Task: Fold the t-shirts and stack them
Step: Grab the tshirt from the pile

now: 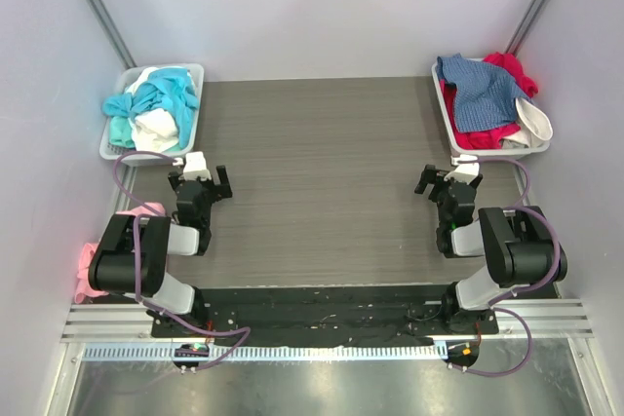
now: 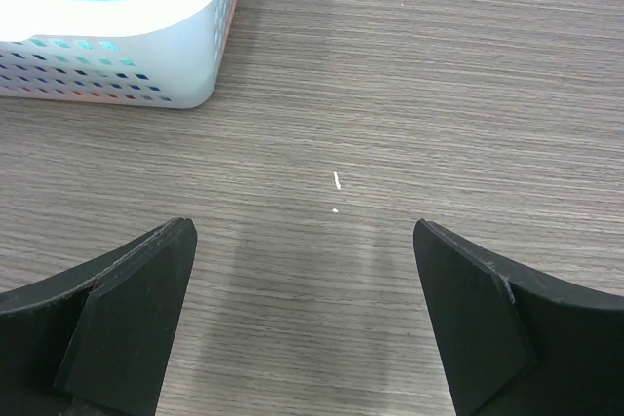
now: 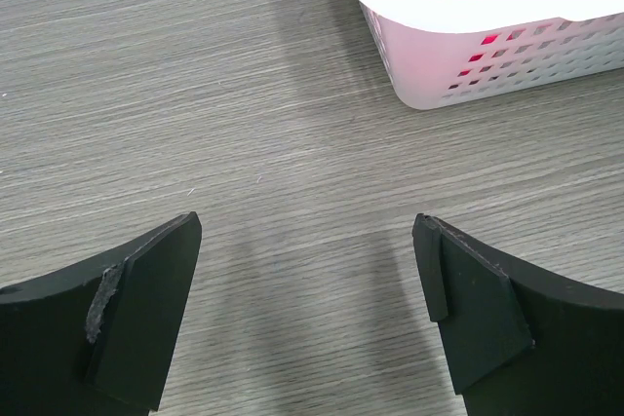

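Turquoise tee [image 1: 168,88] and white tee [image 1: 156,129] bunched in left tray [image 1: 199,80], upper left of top view. Blue tee [image 1: 483,94] lies over red tee [image 1: 487,135] in right tray [image 1: 442,104], upper right. Pink tee [image 1: 86,265] crumpled at lower left, at tabletop [image 1: 322,172] edge, partly hidden by left arm [image 1: 132,255]. Left tool [image 1: 200,182] just below left tray, jaws wide, holding nothing. Right tool [image 1: 450,182] just below right tray, jaws wide, holding nothing. Both over bare tabletop.

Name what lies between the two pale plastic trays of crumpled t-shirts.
Only bare grey wood-grain tabletop, from left tray to right tray; the top external view shows it.
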Tool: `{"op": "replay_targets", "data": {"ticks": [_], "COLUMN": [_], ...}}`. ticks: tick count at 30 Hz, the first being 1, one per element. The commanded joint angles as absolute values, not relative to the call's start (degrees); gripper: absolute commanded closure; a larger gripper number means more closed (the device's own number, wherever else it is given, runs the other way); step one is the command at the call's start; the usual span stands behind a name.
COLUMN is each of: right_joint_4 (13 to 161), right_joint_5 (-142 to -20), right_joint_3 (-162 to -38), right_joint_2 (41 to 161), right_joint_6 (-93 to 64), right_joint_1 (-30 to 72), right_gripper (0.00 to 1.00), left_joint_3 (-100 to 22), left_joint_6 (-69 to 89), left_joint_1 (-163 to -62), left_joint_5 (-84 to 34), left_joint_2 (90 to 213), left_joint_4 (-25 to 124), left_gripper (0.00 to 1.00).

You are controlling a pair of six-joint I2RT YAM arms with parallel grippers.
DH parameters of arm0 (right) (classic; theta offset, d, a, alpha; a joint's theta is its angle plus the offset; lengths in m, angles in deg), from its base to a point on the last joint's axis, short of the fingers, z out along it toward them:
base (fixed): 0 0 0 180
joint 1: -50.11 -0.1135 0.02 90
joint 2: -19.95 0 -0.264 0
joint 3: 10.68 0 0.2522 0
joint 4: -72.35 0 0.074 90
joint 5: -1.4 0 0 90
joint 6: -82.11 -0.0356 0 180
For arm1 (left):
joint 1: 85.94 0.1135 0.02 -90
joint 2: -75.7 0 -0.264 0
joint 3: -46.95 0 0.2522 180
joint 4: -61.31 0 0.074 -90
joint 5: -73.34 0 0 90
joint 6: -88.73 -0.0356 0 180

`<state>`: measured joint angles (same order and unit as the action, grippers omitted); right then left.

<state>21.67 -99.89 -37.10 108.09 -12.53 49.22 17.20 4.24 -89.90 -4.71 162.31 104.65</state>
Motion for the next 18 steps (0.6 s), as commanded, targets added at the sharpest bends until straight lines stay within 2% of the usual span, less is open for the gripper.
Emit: {"op": "replay_targets", "data": {"ticks": [1, 14, 17, 18], "right_joint_4": [19.3, 14.8, 23.6, 33.0], "right_joint_5": [-99.9, -102.0, -104.7, -106.4], "right_joint_3": [-38.4, -35.7, -38.3, -41.9], "right_joint_2": [108.0, 107.0, 101.4, 99.7], "right_joint_6": [-11.9, -13.2, -13.3, -13.5], "right_joint_1": [49.4, 49.4, 49.4, 49.0], "right_gripper": [0.00, 0.00, 0.00, 0.01], "left_joint_3": [16.0, 17.7, 19.5, 19.7], "left_joint_6": [3.9, 4.5, 5.7, 5.7], "left_joint_1": [-89.5, -89.5, -90.9, -92.2], "left_joint_5": [-4.9, -2.9, 5.1, 7.5], "left_joint_2": [161.4, 160.3, 153.1, 151.1], "left_joint_4": [107.3, 109.8, 108.7, 107.6], "left_gripper": [0.00, 0.00, 0.00, 0.00]}}
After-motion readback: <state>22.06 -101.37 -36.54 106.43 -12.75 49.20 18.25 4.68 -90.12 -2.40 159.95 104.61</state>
